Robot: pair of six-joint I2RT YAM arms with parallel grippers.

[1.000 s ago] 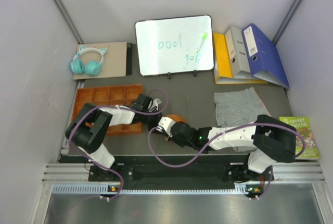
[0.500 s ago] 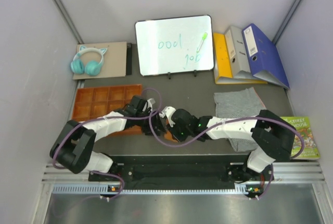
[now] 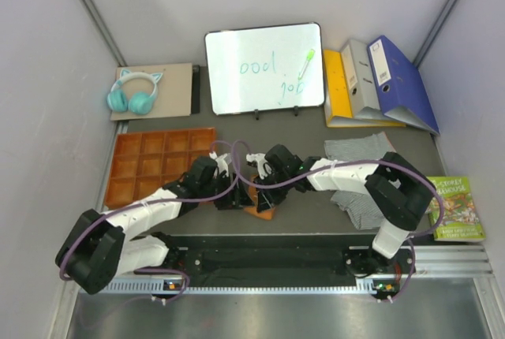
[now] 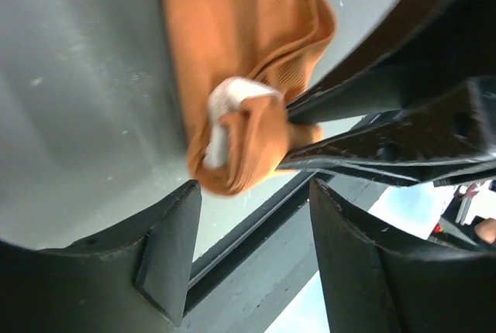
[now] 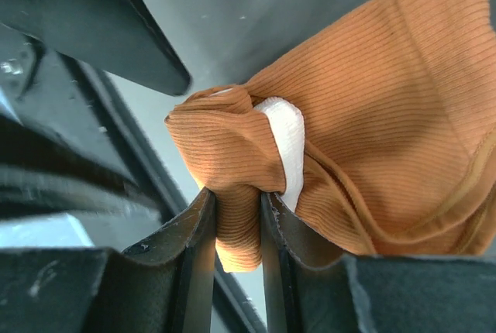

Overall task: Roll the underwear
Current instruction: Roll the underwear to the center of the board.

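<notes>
Comparing with half a second back, you find the left gripper [image 4: 252, 259] raised a little near the right edge of the orange tray [image 3: 162, 152]. The right arm's wrist has swung back toward the whiteboard [image 3: 264, 67], and more orange cloth shows in the top view than before.

Briefs [image 5: 387, 116]: on the table between the two grippers, right of the tray and left of the striped boxers [image 3: 355, 148]. One end is bunched into a loose, thick fold, with a strip of cream waistband tucked into it. The rest is flatter, ribbed rust-orange cloth spreading away from the fold. It is not a tidy roll.

Right gripper [image 5: 236, 221]: fingers pressed onto the bunched fold, pinching it.

Left gripper: fingers spread wide with nothing between them. The bunched end sits just beyond the fingertips [image 4: 170, 252], and the right gripper's dark fingers reach in from the side.

Boxers: partly hidden under the right arm.
</notes>
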